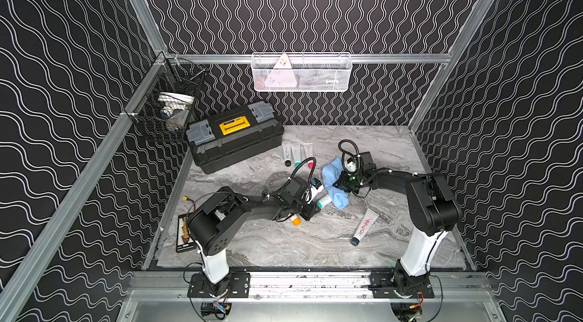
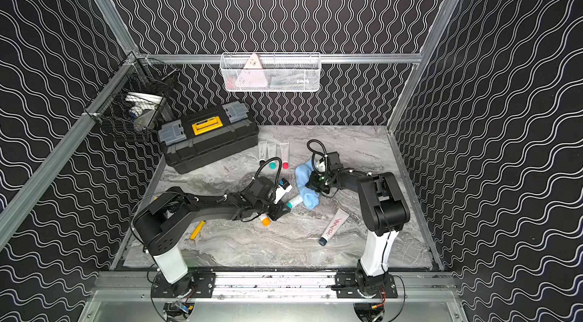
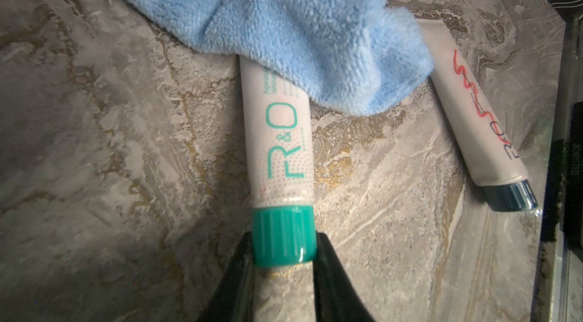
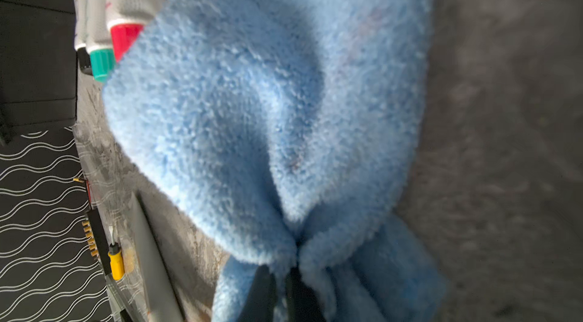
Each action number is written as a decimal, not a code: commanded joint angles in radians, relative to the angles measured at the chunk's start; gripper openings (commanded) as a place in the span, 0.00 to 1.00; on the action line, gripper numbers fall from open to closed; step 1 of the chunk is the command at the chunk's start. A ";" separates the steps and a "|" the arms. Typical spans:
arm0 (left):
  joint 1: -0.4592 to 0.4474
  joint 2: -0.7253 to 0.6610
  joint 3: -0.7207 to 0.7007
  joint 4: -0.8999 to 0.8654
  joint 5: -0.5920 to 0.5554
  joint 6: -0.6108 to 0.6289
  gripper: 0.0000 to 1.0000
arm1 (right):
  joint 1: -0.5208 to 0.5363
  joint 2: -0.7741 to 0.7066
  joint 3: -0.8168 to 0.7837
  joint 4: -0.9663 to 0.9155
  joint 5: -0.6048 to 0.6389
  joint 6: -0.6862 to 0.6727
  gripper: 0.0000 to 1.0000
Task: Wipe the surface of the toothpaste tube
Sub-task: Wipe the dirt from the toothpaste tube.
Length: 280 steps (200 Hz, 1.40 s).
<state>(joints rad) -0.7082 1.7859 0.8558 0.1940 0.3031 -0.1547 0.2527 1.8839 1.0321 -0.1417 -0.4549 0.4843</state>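
**Cap pinned, cloth on the far end**

Left jaws clamp the teal cap (image 3: 284, 235) of the white plastic toothpaste tube (image 3: 277, 134), flat on the grey marbled counter (image 3: 94, 147); its long axis runs straight away from them, far end under the fluffy light-blue cloth (image 3: 299, 36) pinched in the closed right jaws.

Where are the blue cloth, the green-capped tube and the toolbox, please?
blue cloth (image 3: 299, 36): left wrist view, on its fluffy middle fold.
green-capped tube (image 3: 277, 140): left wrist view, on its printed body.
toolbox (image 1: 236, 137): in a top view, on its black lid.
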 commanded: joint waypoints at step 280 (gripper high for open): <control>0.000 -0.010 -0.006 0.034 -0.017 -0.002 0.18 | 0.275 -0.129 -0.121 0.033 -0.058 0.156 0.00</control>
<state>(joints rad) -0.7090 1.7855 0.8555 0.1383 0.3092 -0.1558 0.5121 1.7687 0.9222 -0.0711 -0.4438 0.5865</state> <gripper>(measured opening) 0.281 0.073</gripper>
